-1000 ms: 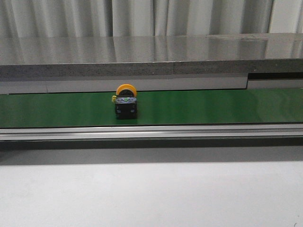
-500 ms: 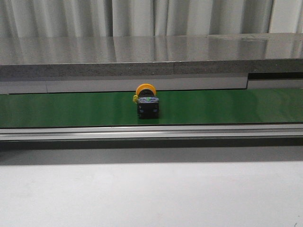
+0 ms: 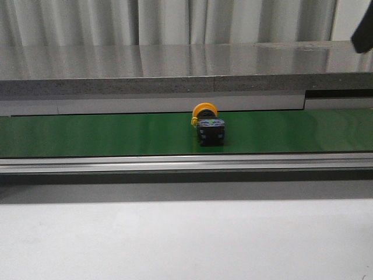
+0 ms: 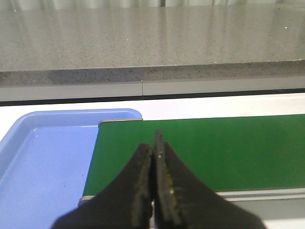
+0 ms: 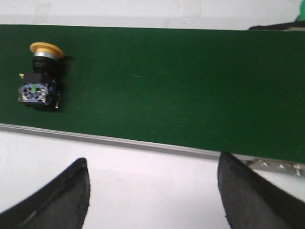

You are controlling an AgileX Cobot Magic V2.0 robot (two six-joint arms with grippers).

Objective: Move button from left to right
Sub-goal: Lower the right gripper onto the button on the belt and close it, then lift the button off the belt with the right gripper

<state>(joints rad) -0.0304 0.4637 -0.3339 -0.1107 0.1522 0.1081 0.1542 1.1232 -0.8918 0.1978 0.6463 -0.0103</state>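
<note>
The button [image 3: 208,125] has a yellow-orange cap and a dark body with bluish details. It lies on the green conveyor belt [image 3: 87,135], a little right of the middle in the front view. It also shows in the right wrist view [image 5: 40,81], lying on its side on the belt [image 5: 181,86]. My right gripper [image 5: 153,160] is open and empty, over the white table in front of the belt and apart from the button. My left gripper [image 4: 155,143] is shut and empty, over the belt's left end [image 4: 214,148].
A blue tray [image 4: 43,157] sits beside the belt's left end. A metal rail [image 3: 186,162] runs along the belt's front edge. A grey stone counter [image 3: 175,70] stands behind it. A dark arm part [image 3: 364,32] shows in the front view's top right corner.
The button has travelled to the right along the belt, from left of the middle to right of it. A dark arm part has entered the front view's top right corner.
</note>
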